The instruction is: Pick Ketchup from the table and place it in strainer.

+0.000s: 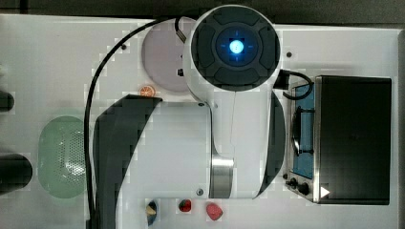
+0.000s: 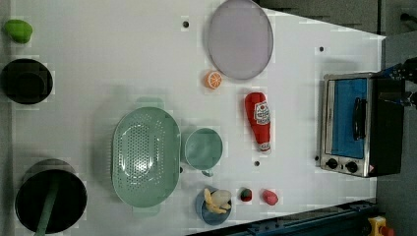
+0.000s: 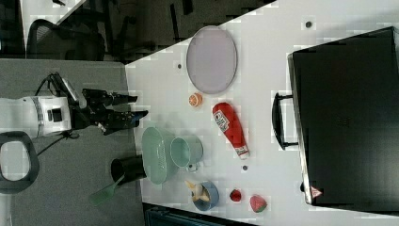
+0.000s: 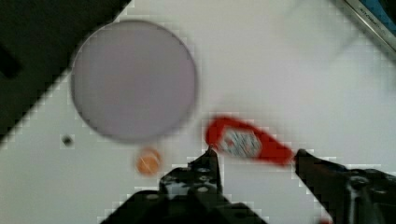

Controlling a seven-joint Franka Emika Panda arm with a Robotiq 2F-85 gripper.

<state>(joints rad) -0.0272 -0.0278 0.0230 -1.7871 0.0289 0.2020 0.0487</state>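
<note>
The Ketchup is a small red bottle with a white label, lying on its side on the white table between the toaster oven and the green cup. In the right view the Ketchup lies flat and untouched. The strainer is a pale mint-green oval basin with a holed bottom, also seen in the top view as the strainer. My gripper hangs open well above the table. In the wrist view the Ketchup shows far below, between the spread fingers of the gripper.
A green cup touches the strainer's side. A lilac plate and an orange slice lie beyond the bottle. The toaster oven stands at the left view's right. Two strawberries, a banana bowl and black pots line the edges.
</note>
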